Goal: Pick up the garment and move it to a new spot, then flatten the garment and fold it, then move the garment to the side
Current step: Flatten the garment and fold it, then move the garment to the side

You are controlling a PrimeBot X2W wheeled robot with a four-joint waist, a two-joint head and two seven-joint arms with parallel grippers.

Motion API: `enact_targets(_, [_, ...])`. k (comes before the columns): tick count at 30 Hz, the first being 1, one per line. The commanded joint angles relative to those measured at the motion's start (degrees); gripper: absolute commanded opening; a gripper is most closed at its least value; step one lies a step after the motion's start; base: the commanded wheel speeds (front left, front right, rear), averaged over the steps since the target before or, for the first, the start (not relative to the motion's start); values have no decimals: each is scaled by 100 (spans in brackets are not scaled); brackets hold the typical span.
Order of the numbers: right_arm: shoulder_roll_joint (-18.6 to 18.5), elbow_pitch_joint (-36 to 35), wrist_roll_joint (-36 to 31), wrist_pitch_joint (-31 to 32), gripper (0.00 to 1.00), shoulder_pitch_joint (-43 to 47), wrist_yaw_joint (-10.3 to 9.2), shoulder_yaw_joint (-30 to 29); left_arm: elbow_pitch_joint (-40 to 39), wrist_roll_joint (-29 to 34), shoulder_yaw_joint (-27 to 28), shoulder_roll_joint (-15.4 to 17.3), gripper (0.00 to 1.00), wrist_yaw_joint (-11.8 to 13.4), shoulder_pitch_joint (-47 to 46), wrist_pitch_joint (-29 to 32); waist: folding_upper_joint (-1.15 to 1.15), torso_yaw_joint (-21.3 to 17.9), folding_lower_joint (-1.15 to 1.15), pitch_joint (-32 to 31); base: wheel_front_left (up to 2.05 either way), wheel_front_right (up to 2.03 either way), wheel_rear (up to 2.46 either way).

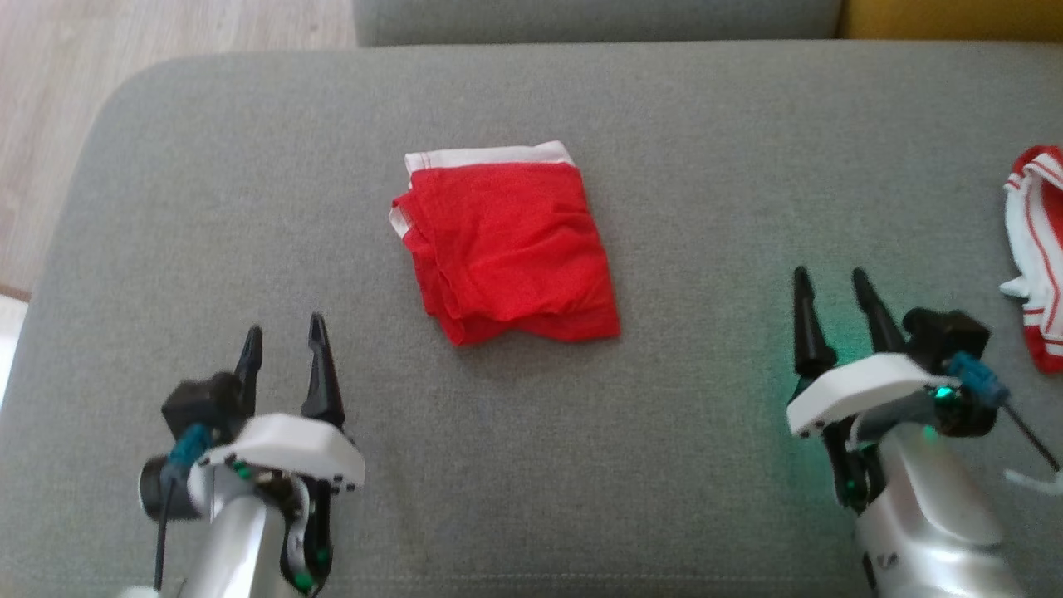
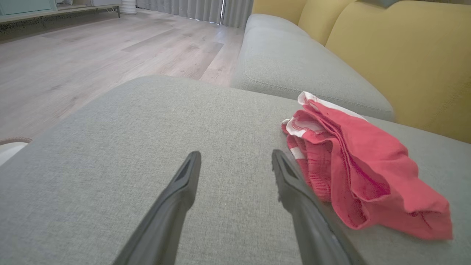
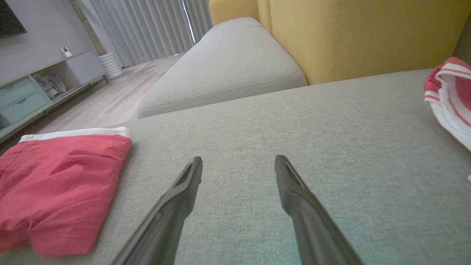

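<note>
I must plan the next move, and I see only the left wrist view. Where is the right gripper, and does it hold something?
Observer: The right gripper is to the right of the red garment, apart from it, jaws open and empty.
Operator: Is any other cloth on the cushion?
Observer: Yes, a striped cloth, red and white, lies on the cushion, farther right than the right gripper.
</note>
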Motion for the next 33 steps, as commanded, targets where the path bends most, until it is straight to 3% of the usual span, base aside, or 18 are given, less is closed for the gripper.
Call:
enact_targets(1, [72,-269,-76,-62,100,-47,37,184,-192,90,239,98,100,-29,6,-30,0,-44,0,-109,0,0,0])
enact_targets(14, [74,-440,-94,-63,100,560,37,323,-197,248,380,98,100,-54,556,-30,0,-88,0,-523,0,0,0])
enact_targets(23, [74,-390,67,-63,100,546,37,546,-236,169,253,98,100,-92,511,-30,0,39,0,-352,0,0,0])
enact_targets(33, [74,-93,103,-63,100,-167,37,832,-303,-5,-322,98,100,-143,133,-30,0,877,0,300,0,0,0])
